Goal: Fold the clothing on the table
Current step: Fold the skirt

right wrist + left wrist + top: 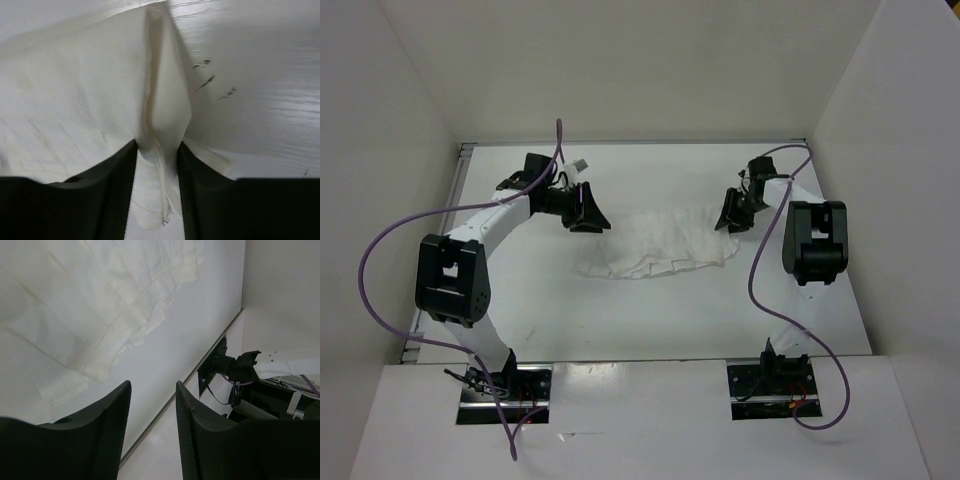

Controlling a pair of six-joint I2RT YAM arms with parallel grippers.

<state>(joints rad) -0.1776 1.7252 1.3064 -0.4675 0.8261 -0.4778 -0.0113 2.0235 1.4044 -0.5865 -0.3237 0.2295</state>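
The clothing is a white pleated garment spread flat mid-table, wider at its near hem. My left gripper hovers at its far left corner. In the left wrist view that gripper stands open with only bare table between its jaws, and the clothing lies ahead of the tips. My right gripper is at the garment's right edge. In the right wrist view it closes on a raised ridge of the clothing between both jaws, with a loose thread hanging in the gap.
White upright walls enclose the table on the left, back and right. The table's thin metal edge runs near the left gripper, with the right arm's base beyond it. Purple cables loop off both arms. Small dark marks dot the table.
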